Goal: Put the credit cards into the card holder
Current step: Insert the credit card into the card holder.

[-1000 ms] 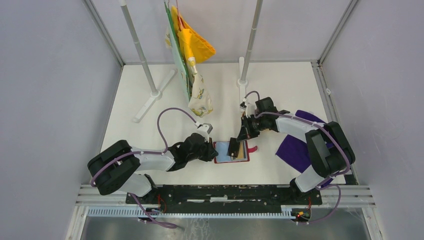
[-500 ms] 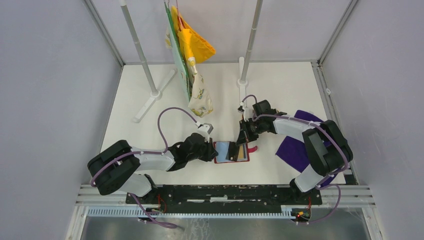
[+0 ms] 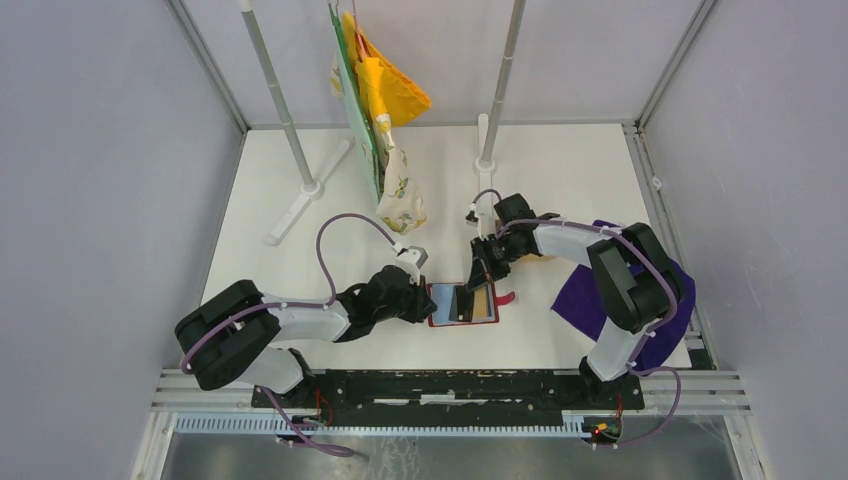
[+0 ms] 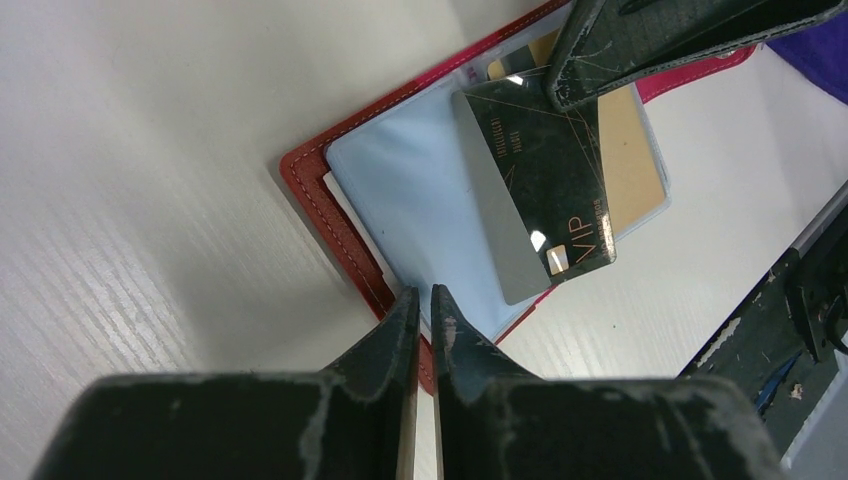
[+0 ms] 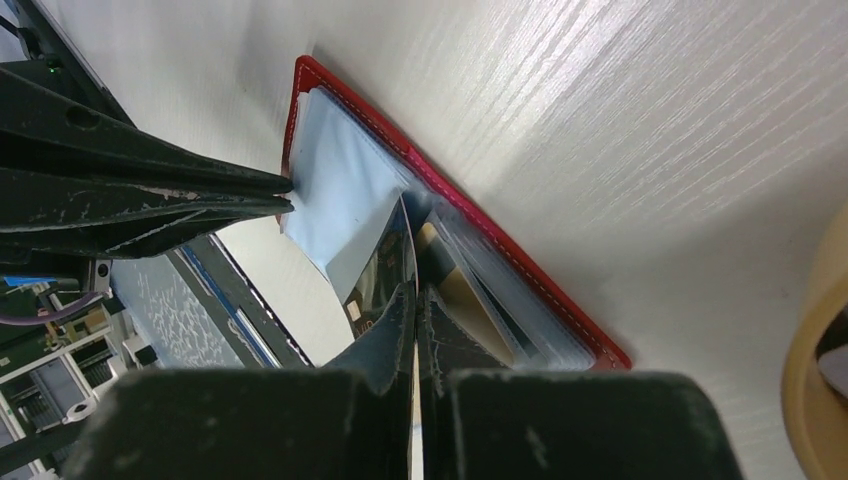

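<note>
The dark-red card holder [image 3: 486, 318] lies open near the table's front, its pale-blue plastic sleeves [image 4: 420, 190] facing up. My left gripper [image 3: 428, 300] is shut on the holder's left edge [image 4: 320, 200], its tips [image 4: 424, 300] pinching the sleeve there. My right gripper [image 3: 476, 278] is shut on a black credit card [image 4: 540, 190] with gold VIP lettering. The card is tilted, with its lower end over the open sleeves. In the right wrist view the gripper [image 5: 415, 290] shows the card [image 5: 385, 265] edge-on beside the holder's spine [image 5: 500, 255]. A tan card [image 4: 630, 170] sits in a right-hand slot.
A purple cloth [image 3: 590, 300] lies to the right under the right arm. Two pole stands [image 3: 300, 190] [image 3: 486, 150] rise at the back, with yellow and green fabric [image 3: 385, 100] hanging between them. A beige ring [image 5: 815, 340] sits at the right wrist view's edge.
My right gripper has carried the black card left and down, from above the holder's right half to over its middle. The left gripper has kept its hold and stayed put.
</note>
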Tool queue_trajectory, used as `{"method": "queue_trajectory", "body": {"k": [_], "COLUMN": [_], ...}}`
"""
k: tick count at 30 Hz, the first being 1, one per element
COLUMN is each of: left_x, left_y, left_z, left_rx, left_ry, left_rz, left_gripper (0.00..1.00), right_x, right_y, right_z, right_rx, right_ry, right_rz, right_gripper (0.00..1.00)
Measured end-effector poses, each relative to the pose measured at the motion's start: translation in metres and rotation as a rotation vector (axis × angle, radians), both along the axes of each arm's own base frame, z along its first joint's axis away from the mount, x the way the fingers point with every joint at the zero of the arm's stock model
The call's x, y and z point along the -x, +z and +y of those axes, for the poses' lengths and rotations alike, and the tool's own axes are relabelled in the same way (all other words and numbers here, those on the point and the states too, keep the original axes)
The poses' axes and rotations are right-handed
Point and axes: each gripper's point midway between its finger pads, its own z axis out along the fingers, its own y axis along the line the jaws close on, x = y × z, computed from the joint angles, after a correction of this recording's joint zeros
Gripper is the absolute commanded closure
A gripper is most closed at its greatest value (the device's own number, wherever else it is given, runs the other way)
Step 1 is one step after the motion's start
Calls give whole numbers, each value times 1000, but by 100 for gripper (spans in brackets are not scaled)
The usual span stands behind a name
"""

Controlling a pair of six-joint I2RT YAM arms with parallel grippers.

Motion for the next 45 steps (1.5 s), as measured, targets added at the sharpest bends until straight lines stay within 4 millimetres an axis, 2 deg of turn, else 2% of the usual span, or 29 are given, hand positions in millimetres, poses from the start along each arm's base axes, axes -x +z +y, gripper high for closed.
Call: {"method": "queue_trajectory", "body": {"k": [14,18,21,26,31,35,39,42,45], "left_x": [0,1,2,2,20,29,25,18,12], "left_y": [0,2,12,45,76,87,82,72,56], "left_z": [-1,-1,-5,-12,-36,-60,-81,-94,-97], "left_rx": [-3,3,31,118,196,192,126,56,-21], "left_ry": [-15,-20,-32,-42,-83,-91,-63,-18,21], "left_rz": [-9,-9,-19,-71,-103,-123,-134,-128,-124], "left_gripper": [83,77,69,61,62,67,74,75,76], "right_x": [-3,-3,-2,1,1,1,1,1,1], "right_y": [-4,-5,-5,-3,-4,-3,-3,-3,-3], "right_z": [15,18,21,26,28,30,30,30,31], "right_rx": [-9,-20,-35,-63,-78,-88,-92,-93,-95], "right_ry": [60,75,82,97,104,107,108,108,109], "right_rz": [34,42,52,62,66,60,59,58,58], "right_gripper": [100,95,92,89,87,86,86,86,85]}}
